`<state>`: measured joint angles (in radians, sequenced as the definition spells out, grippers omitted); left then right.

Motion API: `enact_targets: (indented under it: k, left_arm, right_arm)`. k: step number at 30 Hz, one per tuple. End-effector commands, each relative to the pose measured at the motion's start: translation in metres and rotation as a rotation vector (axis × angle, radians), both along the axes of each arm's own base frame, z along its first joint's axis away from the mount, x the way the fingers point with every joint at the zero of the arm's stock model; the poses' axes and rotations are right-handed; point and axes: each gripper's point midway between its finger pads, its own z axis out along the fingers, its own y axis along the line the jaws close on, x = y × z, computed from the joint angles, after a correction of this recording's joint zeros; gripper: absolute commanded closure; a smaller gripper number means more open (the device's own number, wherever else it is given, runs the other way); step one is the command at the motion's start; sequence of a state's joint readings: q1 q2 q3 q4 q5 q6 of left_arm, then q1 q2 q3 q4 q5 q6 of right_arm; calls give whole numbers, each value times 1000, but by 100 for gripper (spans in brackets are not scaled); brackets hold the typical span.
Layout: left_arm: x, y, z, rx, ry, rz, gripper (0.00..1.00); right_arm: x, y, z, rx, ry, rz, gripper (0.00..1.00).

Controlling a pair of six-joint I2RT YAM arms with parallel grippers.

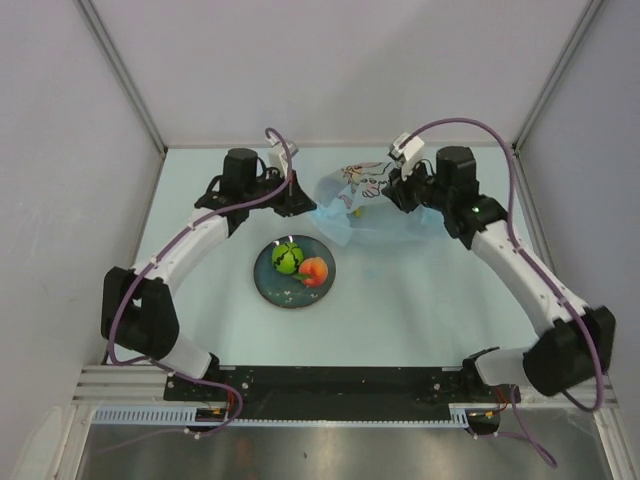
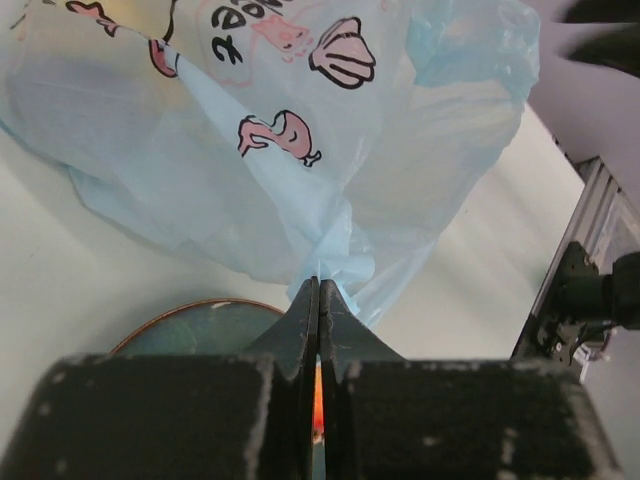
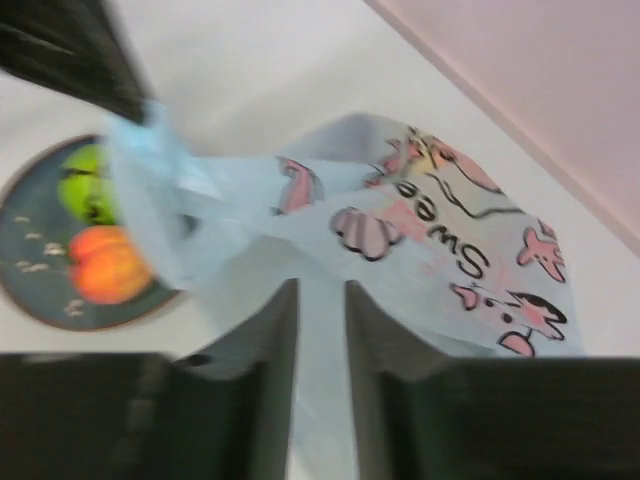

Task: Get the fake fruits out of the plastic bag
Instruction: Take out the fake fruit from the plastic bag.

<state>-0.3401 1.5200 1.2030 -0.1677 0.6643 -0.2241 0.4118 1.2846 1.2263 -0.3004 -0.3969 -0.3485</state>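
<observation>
The light blue plastic bag [image 1: 372,203] with pink drawings lies at the back of the table. My left gripper [image 1: 303,205] is shut on its left corner [image 2: 335,262], which is pulled taut. My right gripper [image 1: 398,187] is over the bag's right part, its jaws a little apart with nothing between them. A small yellow fruit [image 1: 357,210] shows through the bag. A green round fruit [image 1: 287,258] and a peach [image 1: 314,270] lie on the dark plate [image 1: 270,285]. Both also show in the right wrist view, the green fruit [image 3: 85,185] and the peach [image 3: 105,262].
The plate's rim [image 2: 190,318] sits just under my left gripper, in front of the bag. White enclosure walls surround the table on three sides, with metal corner posts [image 1: 125,75] at the back. The arms' mounting rail [image 1: 330,385] runs along the near edge.
</observation>
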Motion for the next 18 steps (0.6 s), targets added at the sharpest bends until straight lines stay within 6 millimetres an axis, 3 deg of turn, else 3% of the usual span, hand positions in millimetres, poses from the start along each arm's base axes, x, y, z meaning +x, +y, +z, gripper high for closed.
enact_targets:
  k: [1, 2, 5, 8, 11, 14, 16, 17, 18]
  left_arm:
    - [-15, -3, 8, 81, -118, -142, 100]
    - [-17, -2, 9, 88, -120, -146, 100]
    - [-19, -3, 16, 88, -124, -150, 100]
    - [-11, -5, 24, 101, -181, -159, 100]
    - [-7, -6, 31, 105, -223, -173, 100]
    - [-4, 2, 21, 168, -271, -160, 100]
    - [-10, 8, 12, 209, -273, -177, 100]
    - [-11, 11, 8, 226, -274, -166, 100]
    - [-13, 14, -6, 239, -261, -157, 100]
  right_arm:
    - [36, -2, -87, -55, 213, -86, 87]
    - [41, -3, -111, -92, 255, -100, 90]
    - [40, -4, -129, -109, 312, -114, 99]
    - [34, -7, -145, -137, 340, -119, 100]
    - [49, -14, -159, -151, 345, -213, 98]
    - [72, -22, -168, -192, 290, -285, 89]
    - [86, -29, -174, -212, 262, -355, 68]
    - [93, -27, -170, -196, 255, -360, 63]
    - [97, -26, -179, -179, 285, -363, 59]
